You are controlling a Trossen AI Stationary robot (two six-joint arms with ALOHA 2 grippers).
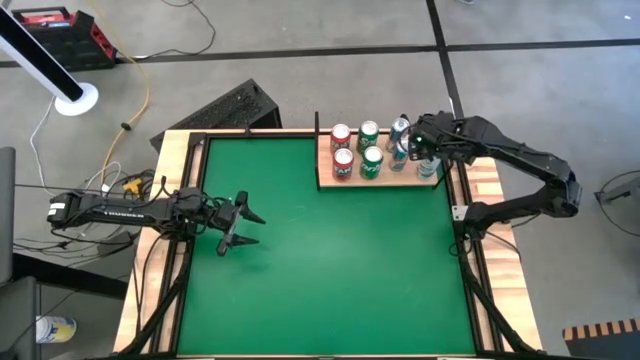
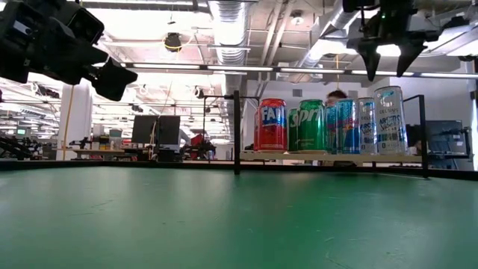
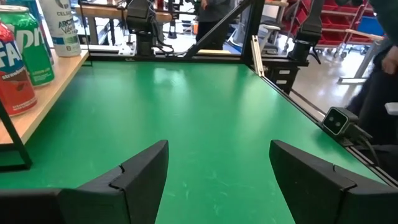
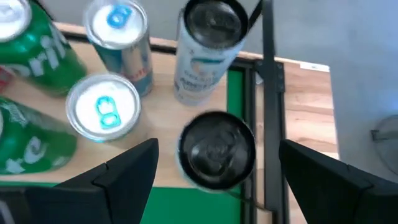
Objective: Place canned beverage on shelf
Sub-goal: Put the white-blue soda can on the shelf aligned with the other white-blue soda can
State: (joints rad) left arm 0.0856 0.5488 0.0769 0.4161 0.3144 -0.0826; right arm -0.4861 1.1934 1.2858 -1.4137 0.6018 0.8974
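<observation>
The canned beverage [image 4: 216,149], dark-topped, stands upright on the shelf [image 1: 330,182] at its end nearest the right arm, beside another dark-topped can [image 4: 208,53]. The right gripper [image 4: 217,171] hangs directly above it, fingers spread wide and clear of the can, consistent with a completed release. The left gripper [image 1: 238,224] waits open over the green worktop [image 1: 330,270], well apart from the shelf.

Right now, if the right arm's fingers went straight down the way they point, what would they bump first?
Probably the dark-topped white can at the shelf's right end. The right gripper hangs open just above it, one finger either side, so the fingers might slide around it rather than hit it; depth is hard to judge.
</observation>
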